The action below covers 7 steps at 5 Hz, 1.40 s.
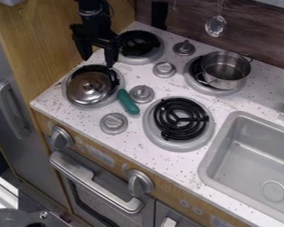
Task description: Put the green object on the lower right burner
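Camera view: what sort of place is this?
Likely a toy kitchen: a speckled white stovetop with black coil burners, a grey rectangular sink and an oven door with a silver handle.

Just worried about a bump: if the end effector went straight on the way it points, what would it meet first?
Probably the silver lid at the lower left, or the black coil under it; the end effector points down that way, though its height above is unclear.
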Each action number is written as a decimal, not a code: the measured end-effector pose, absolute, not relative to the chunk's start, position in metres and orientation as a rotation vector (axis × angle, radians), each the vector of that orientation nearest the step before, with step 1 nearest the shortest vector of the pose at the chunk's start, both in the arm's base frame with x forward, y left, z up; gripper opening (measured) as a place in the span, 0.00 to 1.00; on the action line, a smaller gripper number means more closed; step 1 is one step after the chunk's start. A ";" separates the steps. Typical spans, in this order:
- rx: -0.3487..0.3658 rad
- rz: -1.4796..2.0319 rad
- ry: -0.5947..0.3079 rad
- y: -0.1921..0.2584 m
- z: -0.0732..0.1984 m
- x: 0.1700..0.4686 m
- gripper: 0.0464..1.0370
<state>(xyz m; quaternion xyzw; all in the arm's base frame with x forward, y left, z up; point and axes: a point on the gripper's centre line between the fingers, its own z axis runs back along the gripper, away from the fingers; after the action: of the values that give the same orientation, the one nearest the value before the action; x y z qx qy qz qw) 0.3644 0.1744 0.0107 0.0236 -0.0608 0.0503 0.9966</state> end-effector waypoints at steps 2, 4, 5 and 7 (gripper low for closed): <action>-0.012 0.126 -0.041 0.153 -0.018 0.354 0.96; -0.027 0.159 -0.027 0.104 -0.029 0.359 0.96; 0.002 0.242 0.002 0.096 -0.043 0.366 0.96; 0.072 0.345 0.095 0.109 -0.075 0.370 0.96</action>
<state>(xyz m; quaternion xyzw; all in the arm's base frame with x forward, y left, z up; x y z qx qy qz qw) 0.3704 0.1093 -0.0752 0.0356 0.0470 0.1717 0.9834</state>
